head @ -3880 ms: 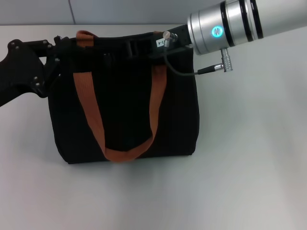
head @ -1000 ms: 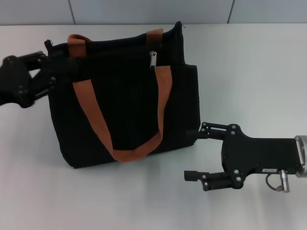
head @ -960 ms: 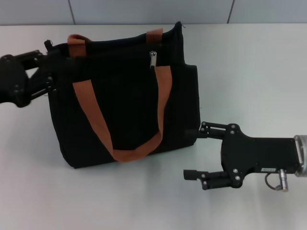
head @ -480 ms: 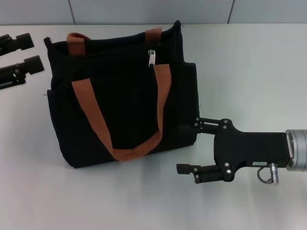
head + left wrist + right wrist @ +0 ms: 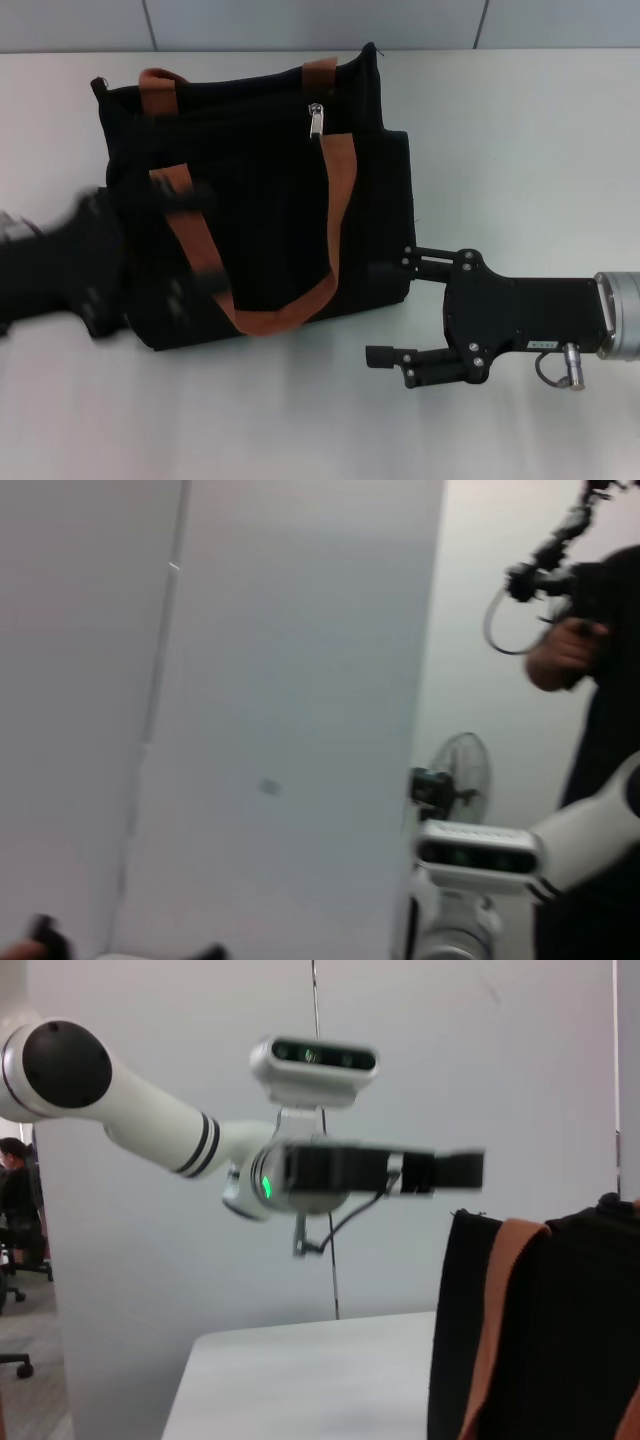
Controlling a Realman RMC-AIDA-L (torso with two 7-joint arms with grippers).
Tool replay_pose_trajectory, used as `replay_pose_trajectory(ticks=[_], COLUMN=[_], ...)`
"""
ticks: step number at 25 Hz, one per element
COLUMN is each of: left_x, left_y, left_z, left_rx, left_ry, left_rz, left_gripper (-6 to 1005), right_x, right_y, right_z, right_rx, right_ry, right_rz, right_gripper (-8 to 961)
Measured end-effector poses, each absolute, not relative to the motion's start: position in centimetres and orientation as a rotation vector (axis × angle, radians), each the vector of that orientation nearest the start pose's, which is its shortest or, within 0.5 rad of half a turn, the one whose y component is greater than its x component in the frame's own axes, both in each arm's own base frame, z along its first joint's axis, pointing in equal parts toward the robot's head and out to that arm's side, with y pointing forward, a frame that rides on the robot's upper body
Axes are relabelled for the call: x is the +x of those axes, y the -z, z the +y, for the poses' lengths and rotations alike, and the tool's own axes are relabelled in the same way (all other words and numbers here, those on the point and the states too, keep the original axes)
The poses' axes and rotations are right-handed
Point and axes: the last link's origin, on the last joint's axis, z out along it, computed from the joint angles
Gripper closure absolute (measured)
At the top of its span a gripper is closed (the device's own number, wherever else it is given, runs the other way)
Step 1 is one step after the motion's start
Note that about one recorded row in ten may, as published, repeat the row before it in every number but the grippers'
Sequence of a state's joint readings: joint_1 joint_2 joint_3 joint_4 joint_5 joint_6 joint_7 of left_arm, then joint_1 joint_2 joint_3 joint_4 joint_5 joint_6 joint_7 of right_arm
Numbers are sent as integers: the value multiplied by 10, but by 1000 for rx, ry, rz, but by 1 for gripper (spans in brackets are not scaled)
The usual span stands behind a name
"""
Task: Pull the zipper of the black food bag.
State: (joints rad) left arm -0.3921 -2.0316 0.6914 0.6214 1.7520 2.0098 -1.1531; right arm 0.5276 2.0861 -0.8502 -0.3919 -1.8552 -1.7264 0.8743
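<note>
sagging softly, the black food bag (image 5: 260, 190) is needing bracing; pinch the small zipper (image 5: 315, 119). right gripper (image 5: 392, 303) is gaping; left gripper (image 5: 180, 250) is blurred, state unclear.

Black food bag (image 5: 560, 1330) stands upright on white table (image 5: 300, 1380), one orange-brown strap (image 5: 495, 1310) running down its near side. Beyond the bag, above the table, the left gripper (image 5: 440, 1172) is blurred on a white arm (image 5: 150, 1110) with black rings and a green light. Left wrist camera (image 5: 313, 1065) sits just above that gripper. Grey wall (image 5: 480, 1060) behind.
</note>
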Motion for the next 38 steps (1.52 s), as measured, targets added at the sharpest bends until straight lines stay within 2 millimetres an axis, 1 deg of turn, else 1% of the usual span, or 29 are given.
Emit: replay_pose_trajectory(ticks=[2,3,4,8,9,13,19,38], left_x=[-260,-265,-265,-278,-282,-289,-290,-290], left_y=[-28,-16,-16,0,8,20,24,25], left_z=[250,239,239,225,223,221,220,221], left_rx=[-2763,-2784,-2784,-2828,-2837,-2860,-2877,-2881], left_ry=[1242,1235,1235,1172,1134,1041,1016,1009], left_rz=[-235,-240,-240,-298,-331,-369,-373,-371], left_gripper=[217,217,217,217,217,217,217,217], right_x=[242,243,243,243,243,243,243,245], right_y=[48,48,48,49,50,57,67,67], right_z=[274,272,272,269,268,267,266,264], right_rx=[-2902,-2908,-2908,-2913,-2917,-2938,-2969,-2967], right_ry=[-1014,-1020,-1020,-1033,-1035,-1017,-983,-978], right_rz=[104,105,105,121,130,138,134,123], right_gripper=[137,137,137,137,137,136,136,137])
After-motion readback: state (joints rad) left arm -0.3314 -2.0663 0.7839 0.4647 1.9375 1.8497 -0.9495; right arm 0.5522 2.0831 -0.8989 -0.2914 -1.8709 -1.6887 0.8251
